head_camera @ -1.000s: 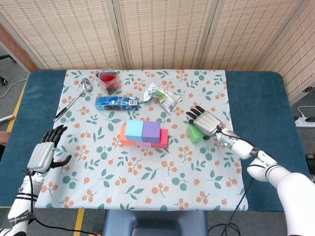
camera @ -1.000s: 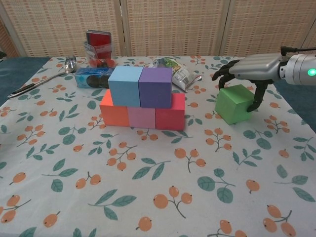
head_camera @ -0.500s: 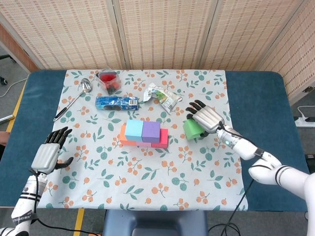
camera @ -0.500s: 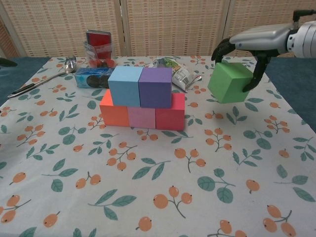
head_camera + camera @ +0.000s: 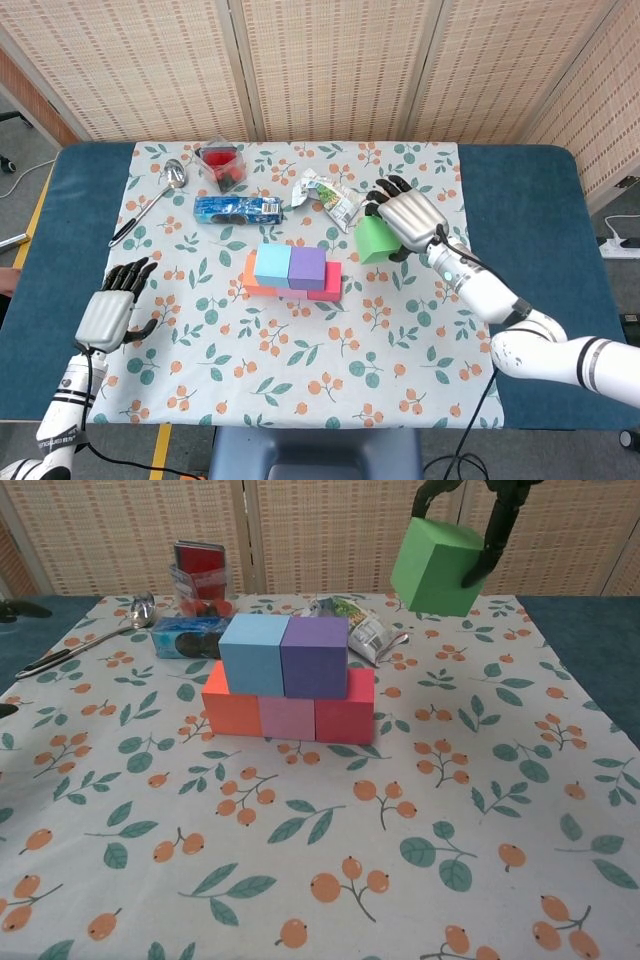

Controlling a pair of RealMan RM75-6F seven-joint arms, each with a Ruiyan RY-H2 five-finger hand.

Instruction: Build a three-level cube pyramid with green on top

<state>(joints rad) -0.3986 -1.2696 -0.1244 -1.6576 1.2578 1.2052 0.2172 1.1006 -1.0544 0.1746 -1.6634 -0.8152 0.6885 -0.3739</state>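
Observation:
My right hand [image 5: 408,217] grips the green cube [image 5: 437,566] and holds it in the air, tilted, to the right of the stack and above its height; the same green cube [image 5: 375,239] shows under the hand in the head view. The stack stands mid-cloth: an orange cube [image 5: 231,702], a pink cube [image 5: 287,719] and a red cube [image 5: 345,709] in a row, with a light blue cube [image 5: 252,654] and a purple cube [image 5: 315,656] on top. My left hand [image 5: 112,311] hangs open over the cloth's left edge, holding nothing.
Behind the stack lie a blue snack packet [image 5: 237,208], a crumpled foil wrapper [image 5: 327,194], a clear cup with red contents [image 5: 220,165] and a spoon [image 5: 155,196]. The floral cloth [image 5: 300,340] covers a blue table [image 5: 530,220].
My right hand closed on the green cube, lifted it off the cloth and carried it up and leftward toward the stack. My left hand shifted slightly lower and rightward.

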